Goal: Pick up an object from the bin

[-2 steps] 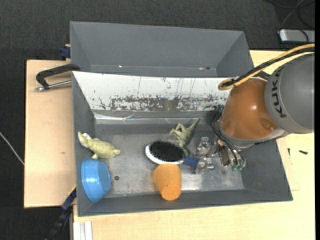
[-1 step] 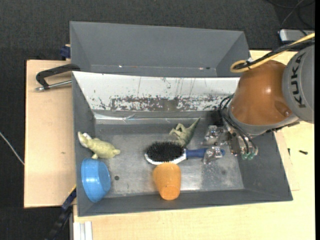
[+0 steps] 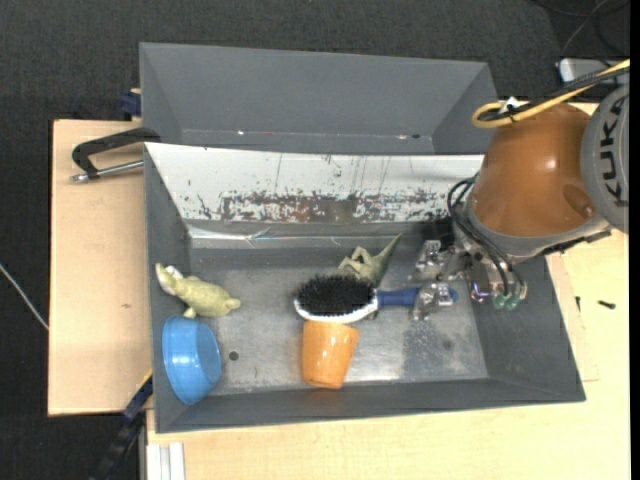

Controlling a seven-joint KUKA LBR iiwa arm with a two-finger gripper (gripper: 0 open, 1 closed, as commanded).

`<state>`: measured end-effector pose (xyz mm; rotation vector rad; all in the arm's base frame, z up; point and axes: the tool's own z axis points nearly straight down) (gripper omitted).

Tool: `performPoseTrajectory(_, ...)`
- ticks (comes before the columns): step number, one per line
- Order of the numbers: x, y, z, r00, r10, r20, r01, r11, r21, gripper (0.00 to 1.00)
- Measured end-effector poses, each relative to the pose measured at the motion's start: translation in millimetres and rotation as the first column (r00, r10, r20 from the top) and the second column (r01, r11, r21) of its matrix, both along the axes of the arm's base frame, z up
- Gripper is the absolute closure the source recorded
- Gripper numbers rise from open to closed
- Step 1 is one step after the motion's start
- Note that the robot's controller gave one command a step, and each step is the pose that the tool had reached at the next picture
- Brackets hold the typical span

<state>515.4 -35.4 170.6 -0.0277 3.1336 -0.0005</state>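
On the overhead camera, my gripper (image 3: 437, 286) sits low at the blue handle end of the black-bristled, white-rimmed hairbrush (image 3: 335, 298), which stretches away to its view-left. I cannot tell whether it is spread or clamped. An orange plastic cup (image 3: 327, 354) stands beside the brush head.

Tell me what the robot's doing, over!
Gripper low at the right of the bin, over the blue handle of the hairbrush. Green toy dinosaur close behind, orange cup by the brush head.

Arm (image 3: 612, 158) from right, wrist (image 3: 530, 183) downward.
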Motion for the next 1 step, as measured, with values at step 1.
performPoseTrajectory(1,1.7,0.2,26.3,1.000,0.000,0.000,0.000,1.000,0.000,1.00)
